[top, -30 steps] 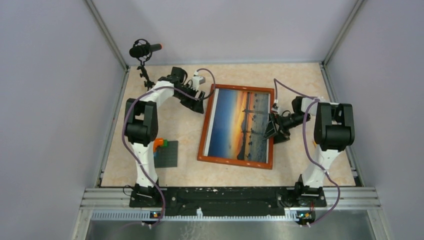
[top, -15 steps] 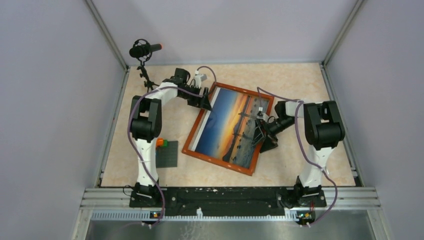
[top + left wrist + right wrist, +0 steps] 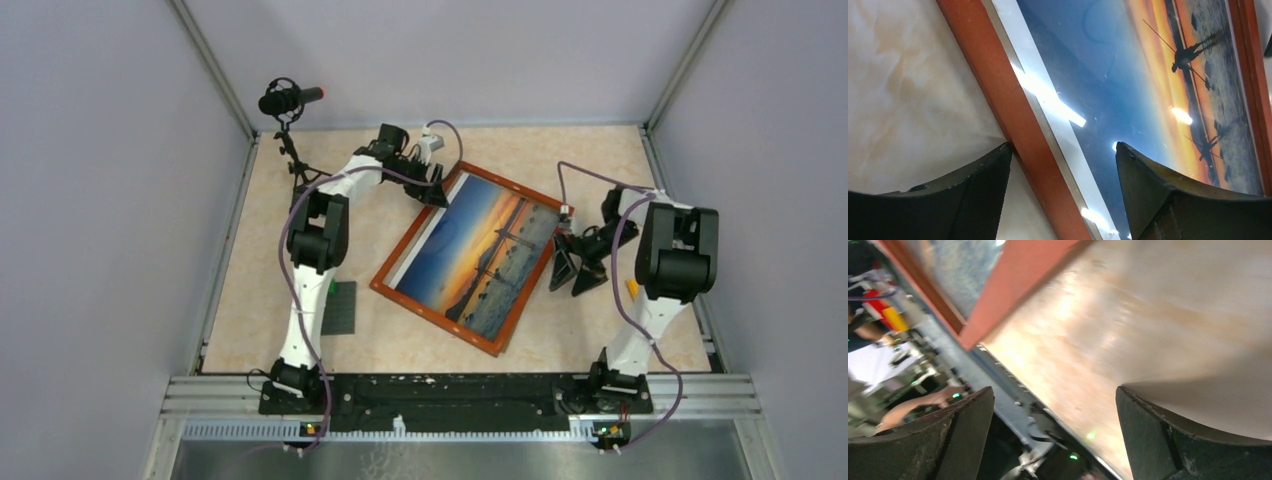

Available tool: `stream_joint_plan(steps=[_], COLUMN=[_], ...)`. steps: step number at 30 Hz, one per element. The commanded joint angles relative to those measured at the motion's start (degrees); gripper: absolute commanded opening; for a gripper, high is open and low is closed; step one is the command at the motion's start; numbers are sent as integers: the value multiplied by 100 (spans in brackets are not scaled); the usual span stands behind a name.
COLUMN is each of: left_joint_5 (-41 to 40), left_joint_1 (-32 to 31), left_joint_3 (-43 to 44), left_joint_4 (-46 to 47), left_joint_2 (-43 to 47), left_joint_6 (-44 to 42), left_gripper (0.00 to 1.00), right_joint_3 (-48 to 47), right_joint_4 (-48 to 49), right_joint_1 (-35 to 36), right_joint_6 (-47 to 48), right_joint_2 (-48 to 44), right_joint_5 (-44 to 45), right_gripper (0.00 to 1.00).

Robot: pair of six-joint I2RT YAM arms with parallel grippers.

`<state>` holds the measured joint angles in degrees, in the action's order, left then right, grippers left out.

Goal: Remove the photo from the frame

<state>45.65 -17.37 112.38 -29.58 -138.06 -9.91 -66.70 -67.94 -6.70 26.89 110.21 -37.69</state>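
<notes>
Frame (image 3: pixel 418 226) lies face up, skewed on desk (image 3: pixel 425 342), photo (image 3: pixel 480 255) inside. Left claw (image 3: pixel 1063 150) spread wide astride frame border. Right claw (image 3: pixel 575 274) spread wide, just beside frame.

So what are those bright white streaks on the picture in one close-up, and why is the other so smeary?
Left wrist view: overhead lights mirrored in the glossy front of the frame, across the photo. Right wrist view: blur, probably camera motion; the table and frame corner are smeared. Top view: sharp, evenly lit.

Beige table (image 3: pixel 600 150): frame (image 3: pixel 1003 100) lying askew, grey baseplate (image 3: pixel 340 307) left.
</notes>
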Motion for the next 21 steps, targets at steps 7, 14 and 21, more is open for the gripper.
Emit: stream_joint_plan(steps=[7,14,21], left_joint_5=[-796,-1400,-1739], left_joint_1=[-185,-98,-511], left_joint_3=[2247,-537,-3866], left_joint_4=[-628,-224,-440], left_joint_2=[-968,1904,4854], left_joint_6=[-471,-2312,-4193], left_gripper=[90,99,99], right_joint_3=[-2614,-4763,-6052], right_joint_4=[-403,473,696], right_joint_1=[-517,-271,423], right_joint_6=[468,-666,-927], right_joint_2=[75,1318,2372], right_joint_5=[-27,117,335], right_gripper=[91,91,91])
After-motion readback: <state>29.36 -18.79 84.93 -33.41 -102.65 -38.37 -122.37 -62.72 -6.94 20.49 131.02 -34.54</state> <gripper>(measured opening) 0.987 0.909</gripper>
